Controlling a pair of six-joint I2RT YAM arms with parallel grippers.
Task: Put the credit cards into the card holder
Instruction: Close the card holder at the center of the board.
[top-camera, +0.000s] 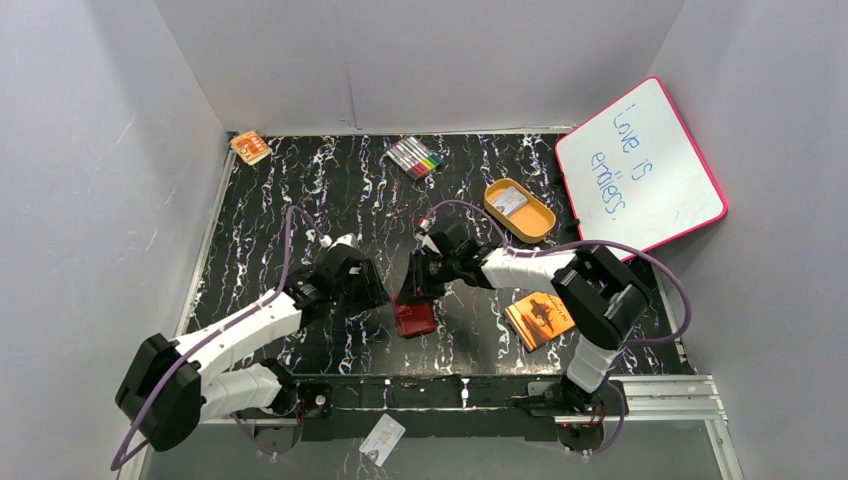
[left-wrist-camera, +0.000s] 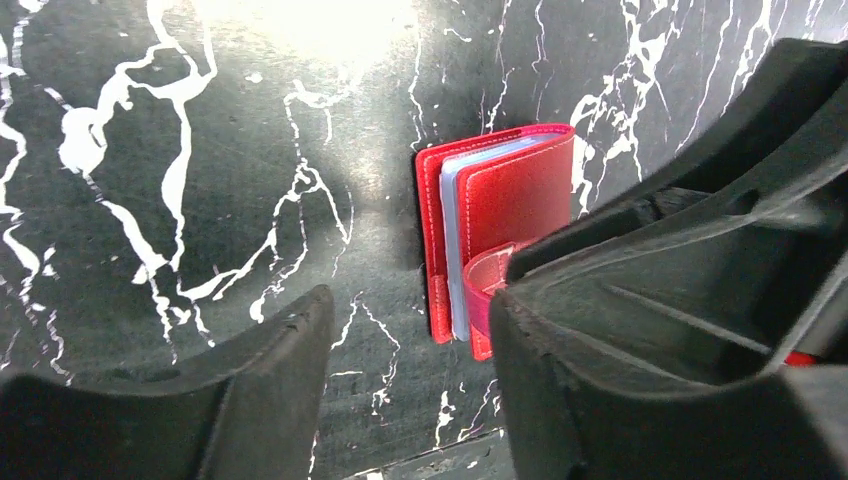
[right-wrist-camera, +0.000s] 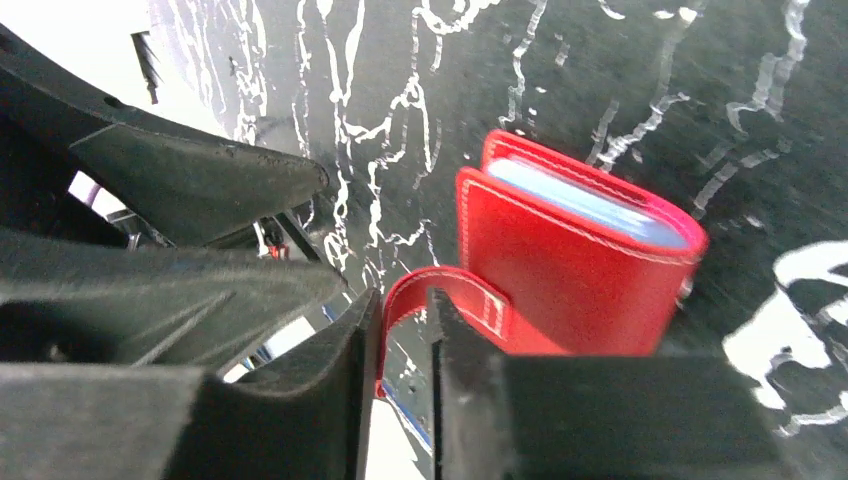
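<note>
Left claw: my jaws are wide apart, with part of the card holder showing in the gap. Right claw: my jaws are a thin slit apart and the snap tab runs into the slit; can't tell if it's pinched.

The card holder sits on the table at front middle, between my claws.

Top view only: one credit card in the orange tray, another card on the near ledge by my bases, an orange booklet, markers and a whiteboard.

Wrist views only: pale blue-white layers between the holder's covers, and white stitching.

The table is glossy black with white marble veins and some glare. Plain grey walls stand around it. The holder is red, leather-look and folded, with a rounded spine.
</note>
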